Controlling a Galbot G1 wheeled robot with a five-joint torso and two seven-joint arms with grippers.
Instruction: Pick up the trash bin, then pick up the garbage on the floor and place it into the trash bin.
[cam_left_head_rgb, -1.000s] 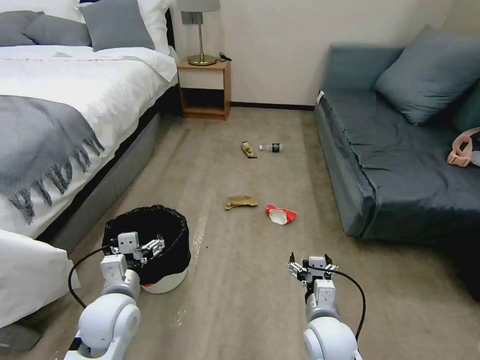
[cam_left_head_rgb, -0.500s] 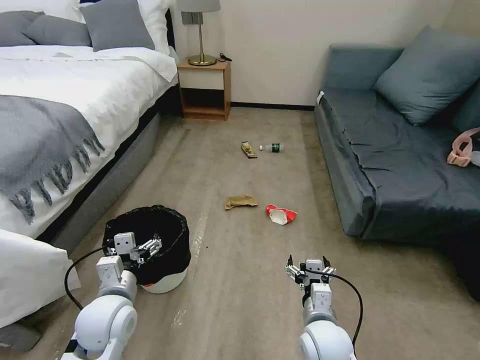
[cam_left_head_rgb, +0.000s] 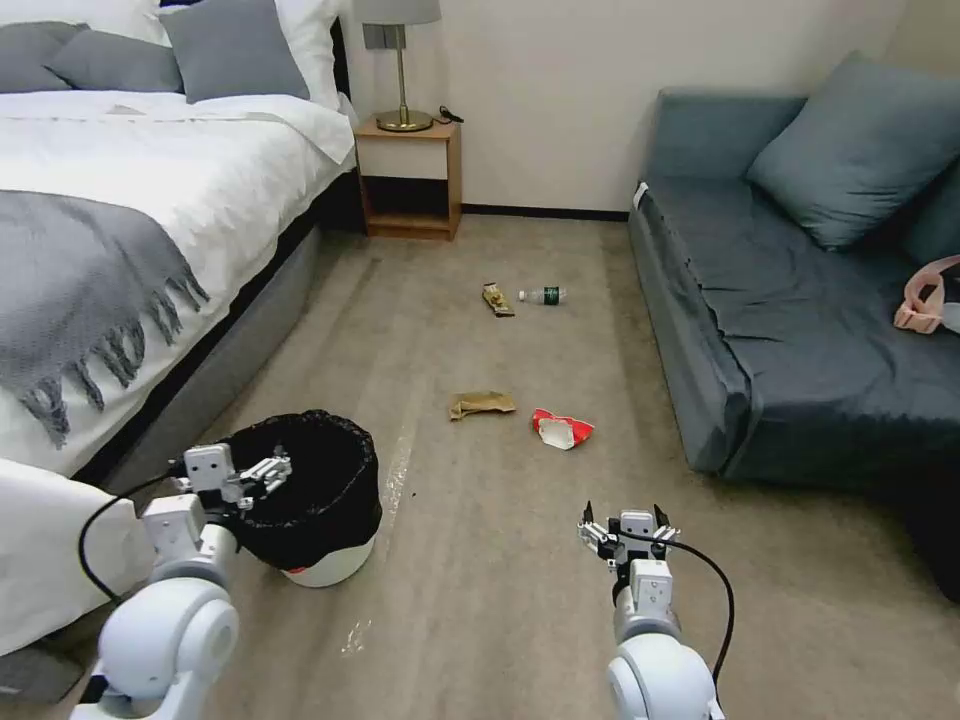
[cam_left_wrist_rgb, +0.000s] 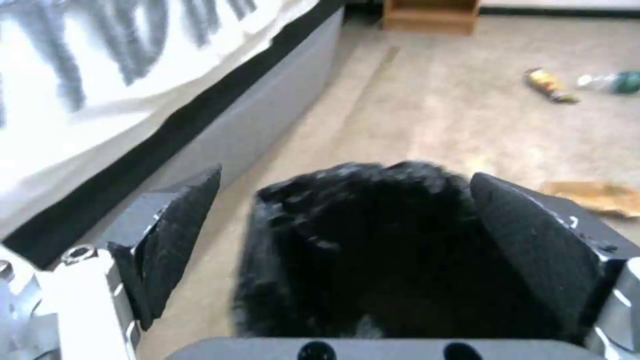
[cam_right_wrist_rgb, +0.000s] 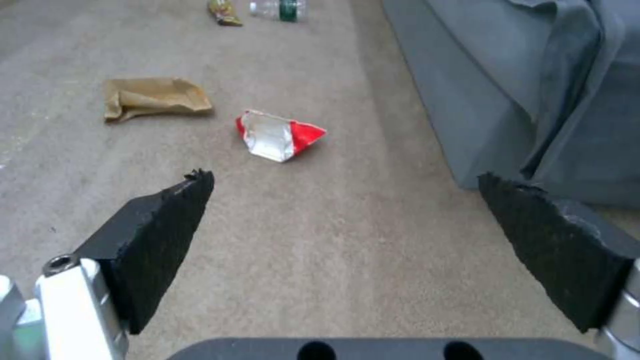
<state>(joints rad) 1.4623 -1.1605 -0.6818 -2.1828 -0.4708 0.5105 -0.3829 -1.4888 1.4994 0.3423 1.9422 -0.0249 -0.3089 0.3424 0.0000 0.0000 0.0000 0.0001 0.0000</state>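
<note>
You're looking at the bin (cam_left_head_rgb: 310, 495) standing on the floor near left, beside the bed (cam_left_head_rgb: 120, 230), not yet lifted. Left gripper (cam_left_head_rgb: 262, 472) is hovering at its near-left rim, fingers spread wide and holding nothing, probably lining up a rim grab. Right gripper (cam_left_head_rgb: 622, 528) is waiting near right, wide open and empty, facing the carton (cam_left_head_rgb: 562, 429) and paper bag (cam_left_head_rgb: 481, 403). Wrapper (cam_left_head_rgb: 497, 298) and bottle (cam_left_head_rgb: 543, 295) are lying farther off.
</note>
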